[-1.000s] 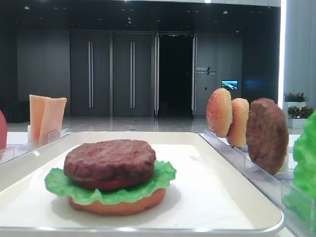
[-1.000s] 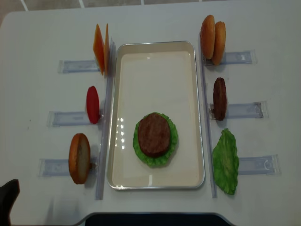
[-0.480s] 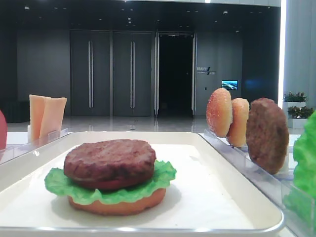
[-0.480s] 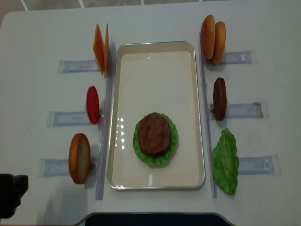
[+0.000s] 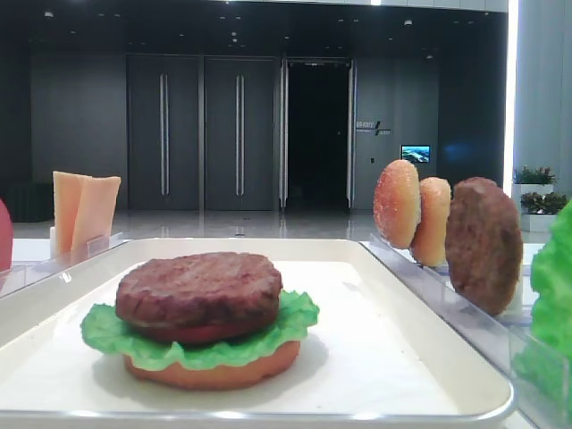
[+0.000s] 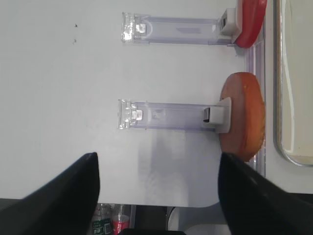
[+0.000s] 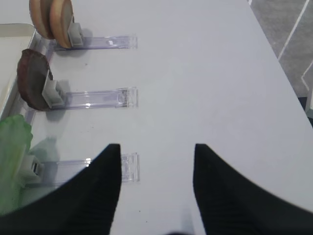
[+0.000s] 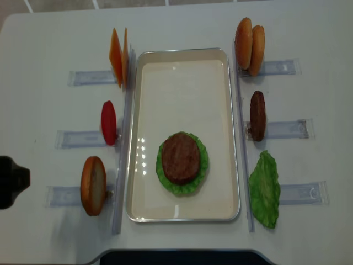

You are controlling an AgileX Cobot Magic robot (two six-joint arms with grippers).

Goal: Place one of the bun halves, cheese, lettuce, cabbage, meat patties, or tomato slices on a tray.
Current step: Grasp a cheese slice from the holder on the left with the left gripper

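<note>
- Exterior high (realsense): the tray [image 8: 182,61] holds a meat patty [image 8: 180,157] stacked on lettuce [image 8: 201,174].
- Left gripper [image 6: 156,183] spread wide, empty, near a racked bun half [image 6: 243,116].
- Right gripper [image 7: 156,169] parted, empty.

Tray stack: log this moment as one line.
tray: bun, lettuce, patty stacked | left gripper: open, empty, facing bun half in rack | right gripper: open, empty

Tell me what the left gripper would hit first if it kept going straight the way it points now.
Probably the clear plastic rack, then the bun half standing at its far end. The open left gripper looks lined up with that rack, but its height above the table is hard to judge.
</note>
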